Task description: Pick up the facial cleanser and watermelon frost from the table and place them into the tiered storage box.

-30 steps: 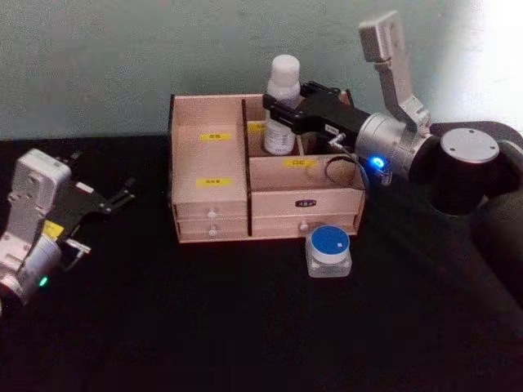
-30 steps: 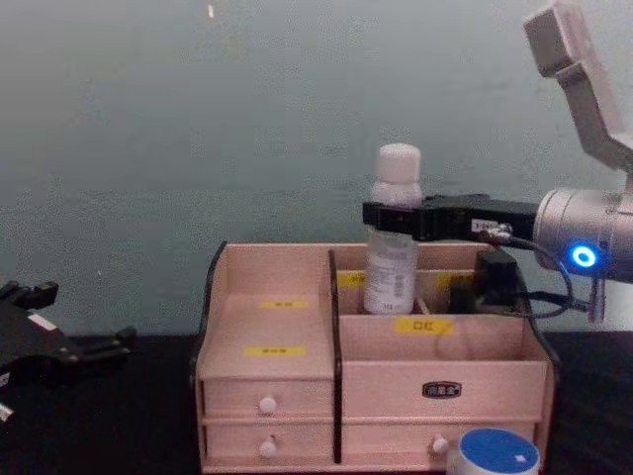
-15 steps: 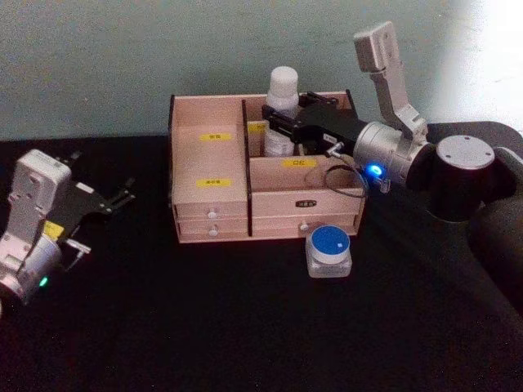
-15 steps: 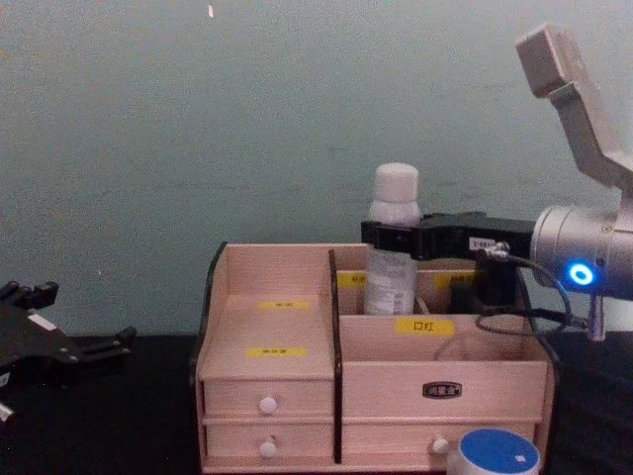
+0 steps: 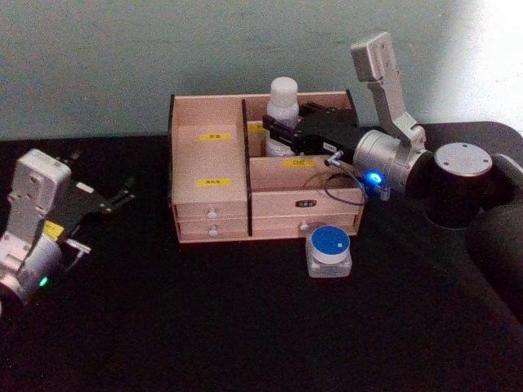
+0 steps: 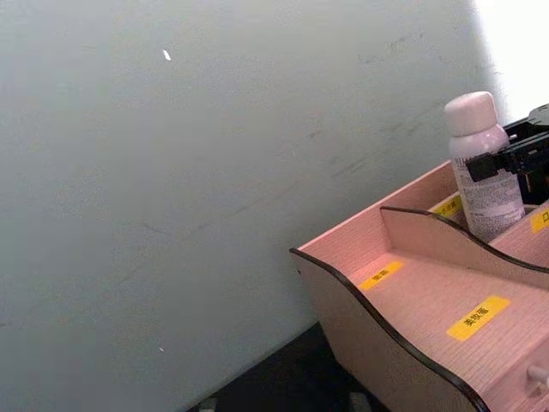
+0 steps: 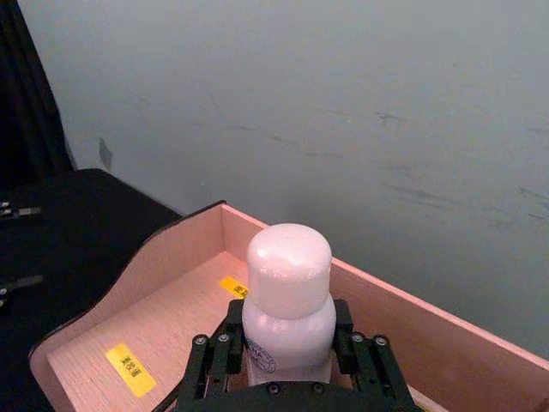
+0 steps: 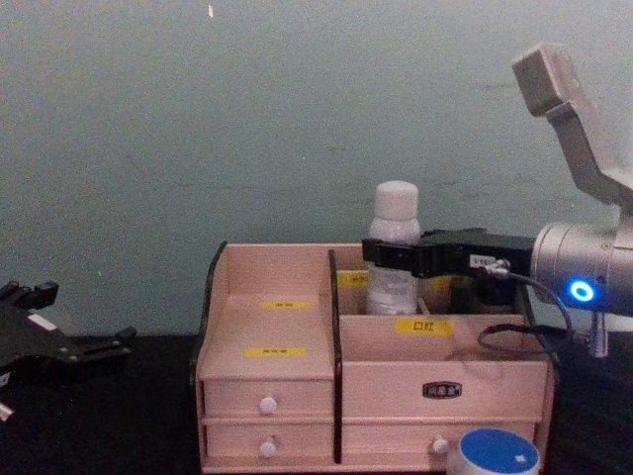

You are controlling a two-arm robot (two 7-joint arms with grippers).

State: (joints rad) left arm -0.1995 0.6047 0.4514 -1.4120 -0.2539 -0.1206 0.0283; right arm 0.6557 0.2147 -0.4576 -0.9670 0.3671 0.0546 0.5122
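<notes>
Since the earlier frame, the right gripper (image 5: pixel 278 135) has lowered the bottle (image 5: pixel 283 96) into the rear right compartment of the box (image 5: pixel 211 200). Its jaws are closed on the bottle's upper body. The bottle stands upright, white-capped, its base hidden and probably seated. The blue-lidded jar (image 5: pixel 329 249) sits on the table (image 5: pixel 204 310) just before the box, robot-side of this gripper and well apart from the parked left gripper (image 5: pixel 100 175), whose jaws are spread.

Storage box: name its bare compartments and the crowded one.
Free: both left steps of the tiered storage box, beside the dark divider, and the front right compartment before the white bottle. Crowded: back right compartment, where the right gripper clamps that bottle. The left gripper sits open, far left.
</notes>
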